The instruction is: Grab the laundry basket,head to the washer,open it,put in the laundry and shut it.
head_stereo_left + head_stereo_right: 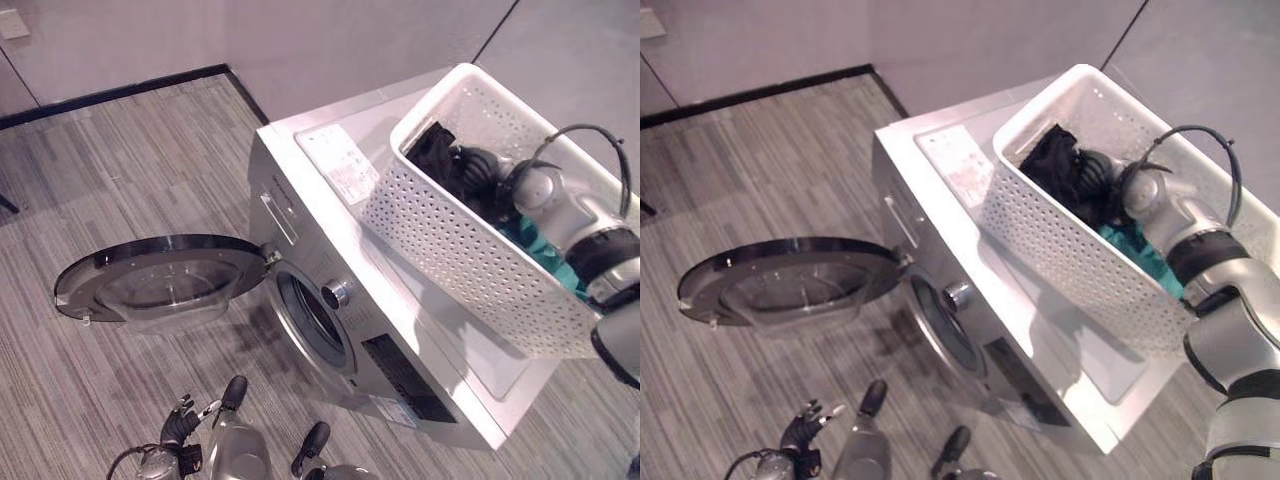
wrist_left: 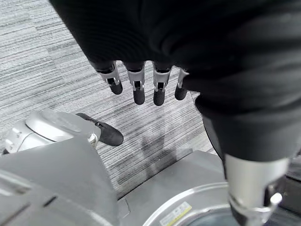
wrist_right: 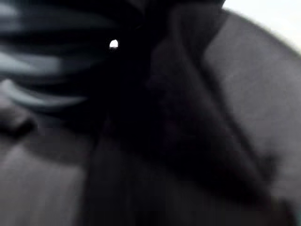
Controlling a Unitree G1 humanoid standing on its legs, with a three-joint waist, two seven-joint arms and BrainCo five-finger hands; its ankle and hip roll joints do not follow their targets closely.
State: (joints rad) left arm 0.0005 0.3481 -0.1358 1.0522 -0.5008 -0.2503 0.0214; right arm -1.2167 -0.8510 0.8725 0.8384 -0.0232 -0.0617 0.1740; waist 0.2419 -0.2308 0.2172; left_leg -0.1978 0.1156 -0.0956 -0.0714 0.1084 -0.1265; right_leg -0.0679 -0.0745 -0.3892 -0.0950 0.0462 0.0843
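Note:
The white perforated laundry basket stands on top of the silver washer. Inside it lie black laundry and a teal cloth. My right hand reaches down into the basket, and its fingers are buried in the black cloth. The washer's round glass door is swung wide open to the left, baring the dark drum opening. My left hand hangs low in front of the washer, its fingers straight and holding nothing.
Grey striped carpet spreads to the left of the washer and under the open door. A grey wall with a black baseboard runs behind the washer.

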